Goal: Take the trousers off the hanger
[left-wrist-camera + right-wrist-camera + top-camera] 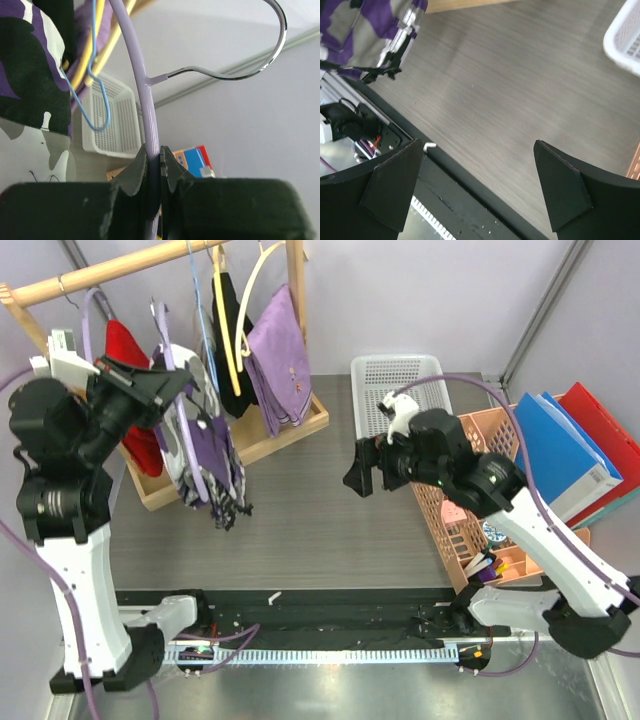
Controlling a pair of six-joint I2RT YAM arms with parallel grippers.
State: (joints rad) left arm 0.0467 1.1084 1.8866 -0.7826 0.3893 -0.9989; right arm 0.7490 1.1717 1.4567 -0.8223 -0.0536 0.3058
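Progress looks partial: the left hand (159, 167) is clamped on the lilac hanger (149, 115), whose hook seems free of the wooden rail (130, 270), but the camouflage trousers (205, 465) are not yet off it and hang over the far-left part of the tabletop (300, 530). The lilac trousers (280, 360) hang untouched on a cream hanger (243, 310) at the far edge. The right hand (477, 167), fingers wide apart and empty, hovers over the bare middle, with open room toward the camouflage pair; the rack base (305, 425) and white basket (385, 380) bound the far side.
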